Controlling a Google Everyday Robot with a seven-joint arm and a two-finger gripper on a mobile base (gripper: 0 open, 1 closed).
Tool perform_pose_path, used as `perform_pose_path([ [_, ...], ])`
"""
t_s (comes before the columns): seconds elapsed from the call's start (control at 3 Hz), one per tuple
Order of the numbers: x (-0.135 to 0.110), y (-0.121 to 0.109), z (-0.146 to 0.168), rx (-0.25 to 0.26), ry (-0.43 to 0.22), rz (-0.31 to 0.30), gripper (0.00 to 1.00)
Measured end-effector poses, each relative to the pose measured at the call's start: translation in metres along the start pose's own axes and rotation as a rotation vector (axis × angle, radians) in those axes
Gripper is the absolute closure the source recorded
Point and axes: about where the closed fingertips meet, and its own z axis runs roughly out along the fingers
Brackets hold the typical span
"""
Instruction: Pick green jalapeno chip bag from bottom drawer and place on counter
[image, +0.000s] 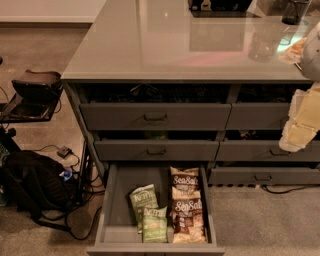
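The bottom drawer (122, 200) is pulled open at the lower middle. The pale green jalapeno chip bag (155, 225) lies flat near the drawer's front, its top overlapping a darker green Kettle bag (142, 198) just behind it. Two brown-and-white Sea Salt bags (187, 206) lie to the right of them in the drawer. The counter (170, 45) is the wide glossy grey-green top above the drawers. My gripper (299, 131) hangs at the right edge, in front of the upper right drawers, well above and to the right of the open drawer.
Two shallower handled drawers (156, 118) sit slightly open above the bottom one. A glass (262, 47) and dark items stand on the counter's far right. A black backpack (27, 185), cables and a dark stool (36, 85) are on the floor at left.
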Motion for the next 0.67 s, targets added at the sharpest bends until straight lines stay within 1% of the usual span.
perform_pose_path([
  [0.33, 0.0, 0.0, 0.0, 0.0, 0.0, 0.0, 0.0],
  [0.67, -0.002, 0.001, 0.013, -0.01, -0.028, -0.015, 0.0],
])
